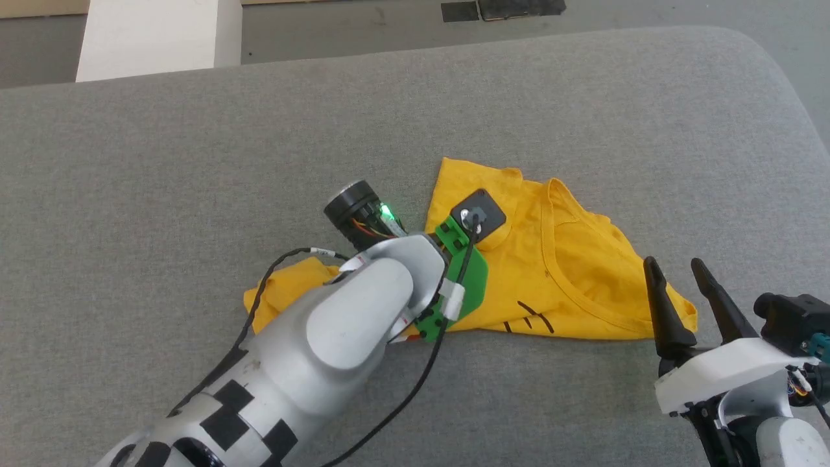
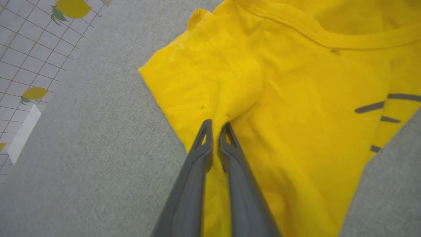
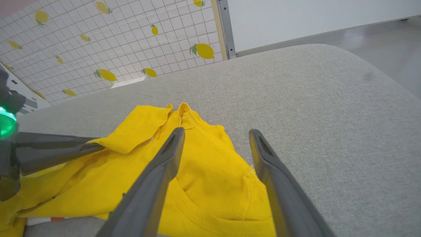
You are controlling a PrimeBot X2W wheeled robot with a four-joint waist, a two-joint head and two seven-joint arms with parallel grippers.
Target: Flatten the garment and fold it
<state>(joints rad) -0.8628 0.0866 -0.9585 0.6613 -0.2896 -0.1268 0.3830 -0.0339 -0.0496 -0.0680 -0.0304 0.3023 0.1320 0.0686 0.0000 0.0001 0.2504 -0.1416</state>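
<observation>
Clamped on the garment (image 2: 296, 131) with the left gripper (image 2: 216, 126); jaws drawn nearly together, with a ridge of yellow cloth nipped between the tips and creases fanning out from that spot; gripped just inside a loose edge (image 2: 161, 95) lying immediately left of the tips, probably because a pull from near the border spreads bunched cloth better than a pull from the middle; beyond the tips and off to their right, the neckline band (image 2: 312, 36); farther right again, a few black stripes (image 2: 370, 107) of the print.

Spread wide and empty at the right gripper (image 1: 673, 263); poised just beside the garment's nearest corner, above it rather than on it as far as can be told, with yellow cloth showing under and between its fingers in the right wrist view; likely unclenched there in order to take the opposite side and stretch the shirt between two holds.

Heaped in a rumpled, doubled-over triangle on the grey cushion (image 1: 194, 162), under the left claw and just left of the right claw; judged as early flattening, with no fold begun; worth watching for a catch of one layer only, leaving the rest bunched.
</observation>
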